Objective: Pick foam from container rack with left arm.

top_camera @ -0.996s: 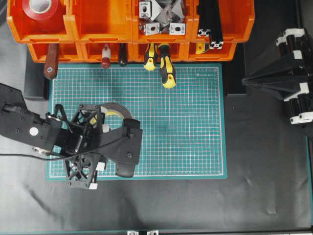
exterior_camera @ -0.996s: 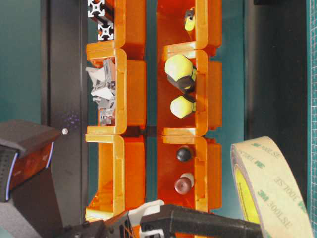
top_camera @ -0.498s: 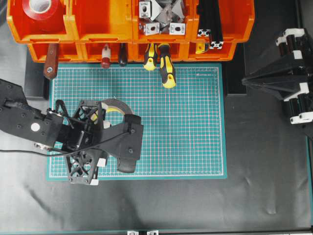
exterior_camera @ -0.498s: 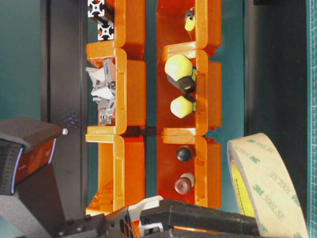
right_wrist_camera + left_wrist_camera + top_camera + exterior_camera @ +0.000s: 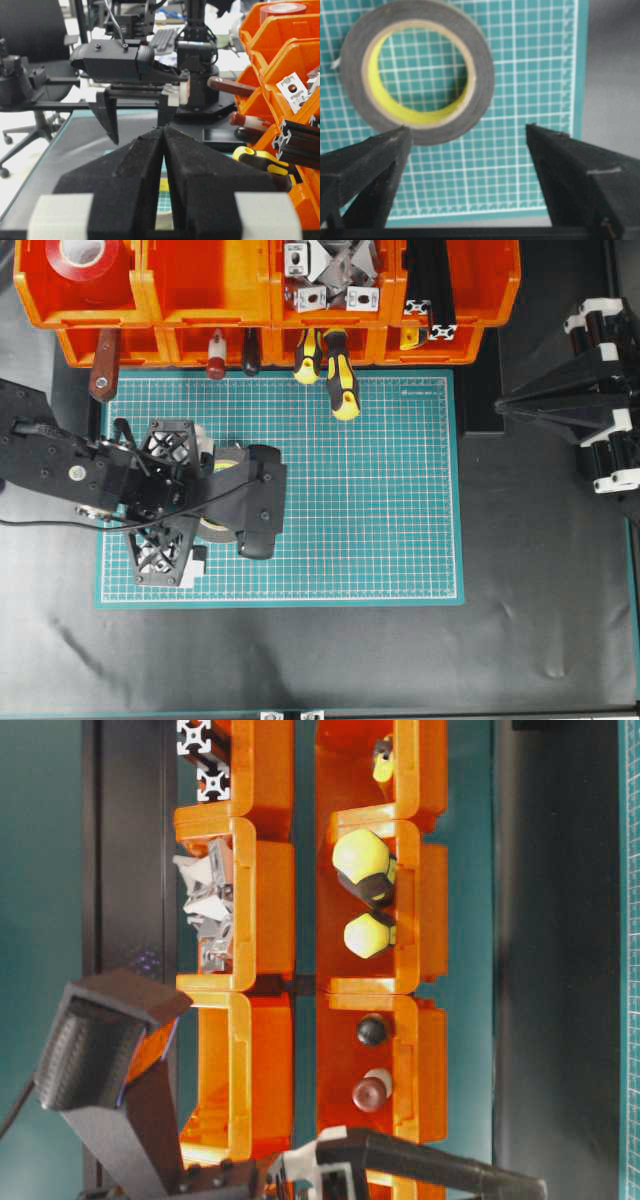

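Left wrist view: the foam point(image 5: 417, 75) lies flat on the green cutting mat point(image 5: 530, 75), free of both fingers point(image 5: 370, 165), which stand wide apart on either side of bare mat just short of the roll.
Foam, location: out of the container rack point(image 5: 210, 285), resting on the mat near its left edge, largely hidden under the left gripper point(image 5: 205, 505) in the overhead view.
Left gripper: spread open, gripping nothing; the roll looks set down and let go.
Right gripper point(image 5: 163, 150): fingers together with only a thin slit between them, parked well apart at the right of the table.
Step in hand, judged: release and clear. Done well, the arm would lift straight up so neither finger drags the ring sideways, the near finger being close to its rim.
Risk, judged: a light roll lying flat may slide if a finger clips it.
Rack, top row: red tape roll point(image 5: 85, 255) in the far-left bin; next bin shows nothing; metal brackets point(image 5: 330, 270) in the third; black extrusions point(image 5: 430, 285) in the fourth.
Rack, lower row: a brown-handled tool point(image 5: 103, 375), two small handles point(image 5: 216, 358), yellow-and-black screwdrivers point(image 5: 340, 380) jutting over the mat.
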